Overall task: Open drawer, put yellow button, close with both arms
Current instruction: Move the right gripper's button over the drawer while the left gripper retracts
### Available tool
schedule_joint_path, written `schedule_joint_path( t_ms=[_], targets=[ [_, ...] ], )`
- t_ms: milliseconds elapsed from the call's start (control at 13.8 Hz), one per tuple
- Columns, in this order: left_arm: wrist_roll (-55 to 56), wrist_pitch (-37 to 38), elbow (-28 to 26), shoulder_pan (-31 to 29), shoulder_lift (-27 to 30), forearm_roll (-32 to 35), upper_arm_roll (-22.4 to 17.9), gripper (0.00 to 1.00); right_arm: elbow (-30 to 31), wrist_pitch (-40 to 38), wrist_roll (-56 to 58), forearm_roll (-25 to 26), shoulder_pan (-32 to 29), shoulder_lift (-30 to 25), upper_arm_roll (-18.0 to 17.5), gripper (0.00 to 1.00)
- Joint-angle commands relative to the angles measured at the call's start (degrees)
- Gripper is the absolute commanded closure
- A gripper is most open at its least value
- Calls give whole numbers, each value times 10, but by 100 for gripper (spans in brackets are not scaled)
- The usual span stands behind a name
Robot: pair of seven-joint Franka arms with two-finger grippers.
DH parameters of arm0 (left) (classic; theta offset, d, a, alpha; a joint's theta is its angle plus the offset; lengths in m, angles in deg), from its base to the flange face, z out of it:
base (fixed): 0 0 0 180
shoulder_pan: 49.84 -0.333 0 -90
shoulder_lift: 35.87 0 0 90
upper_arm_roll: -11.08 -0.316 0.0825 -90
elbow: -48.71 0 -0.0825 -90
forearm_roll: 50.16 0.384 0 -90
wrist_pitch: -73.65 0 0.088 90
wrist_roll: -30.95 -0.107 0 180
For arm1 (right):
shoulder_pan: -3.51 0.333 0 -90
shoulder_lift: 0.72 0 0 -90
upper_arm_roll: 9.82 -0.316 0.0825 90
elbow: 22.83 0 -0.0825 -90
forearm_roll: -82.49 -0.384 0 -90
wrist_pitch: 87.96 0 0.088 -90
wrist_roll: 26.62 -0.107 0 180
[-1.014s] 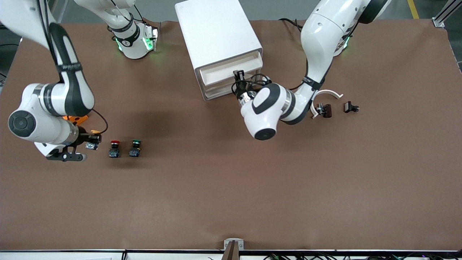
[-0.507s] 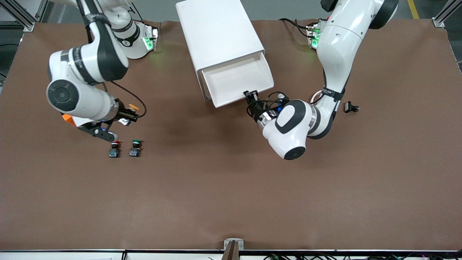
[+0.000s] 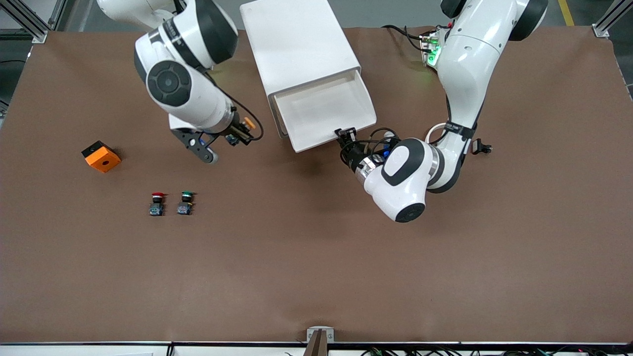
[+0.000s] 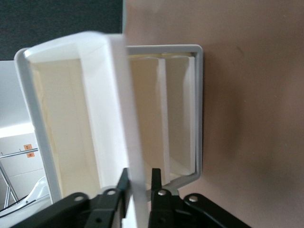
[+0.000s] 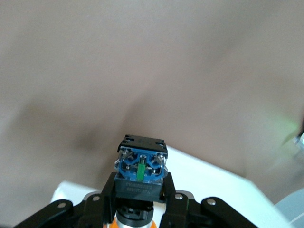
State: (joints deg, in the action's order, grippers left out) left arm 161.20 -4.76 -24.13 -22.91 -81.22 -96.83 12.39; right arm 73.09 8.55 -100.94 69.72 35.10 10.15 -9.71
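The tiny push-button with a yellow-orange cap [image 5: 141, 178] is seen only from its blue base in the right wrist view; its cap is largely covered by the black right gripper [image 5: 140, 197]. The far end of the boxy white cabinet [image 3: 296, 44] is cut off by the front view's top edge. The lower drawers are hidden in the front view under the pulled-out cream-white top drawer [image 3: 324, 110].

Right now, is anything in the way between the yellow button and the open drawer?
Nothing visible is. The right gripper holds the yellow button in the air beside the cabinet, with only bare table under the gap. The drawer is pulled out, and the left gripper pinches its front edge.
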Motion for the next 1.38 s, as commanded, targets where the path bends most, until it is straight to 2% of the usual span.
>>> schedule_joint_path(
  t_ms=[0, 145, 362, 435, 652, 797, 942, 1087, 1304],
  targets=[
    [-31, -11, 8, -6, 2, 24, -11, 0, -49, 6, -89, -24, 30, 17, 8, 80],
    [-38, -10, 9, -19, 8, 25, -15, 0, -51, 37, -152, -23, 57, 19, 8, 80],
    [-87, -12, 28, -23, 32, 59, -49, 0, -53, 72, -211, -17, 107, 43, 9, 80],
    [-118, -12, 48, -23, 32, 95, -62, 0, -57, 90, -236, -16, 118, 52, 9, 80],
    [-261, -15, 52, -26, 65, 147, -80, 0, -71, 111, -279, -15, 156, 86, 9, 80],
    [-319, -19, 51, -23, 89, 149, -125, 0, -83, 119, -298, -15, 168, 107, 9, 80],
    [-356, -34, 51, -23, 98, 150, -142, 0, -83, 142, -319, -16, 178, 115, 9, 80],
    [-444, -60, 47, -21, 113, 159, -146, 0, -83, 151, -327, -14, 191, 122, 9, 79],
    [-558, -60, 39, -19, 141, 294, -134, 0, -84, 150, -327, -13, 194, 131, 10, 78]
  ],
)
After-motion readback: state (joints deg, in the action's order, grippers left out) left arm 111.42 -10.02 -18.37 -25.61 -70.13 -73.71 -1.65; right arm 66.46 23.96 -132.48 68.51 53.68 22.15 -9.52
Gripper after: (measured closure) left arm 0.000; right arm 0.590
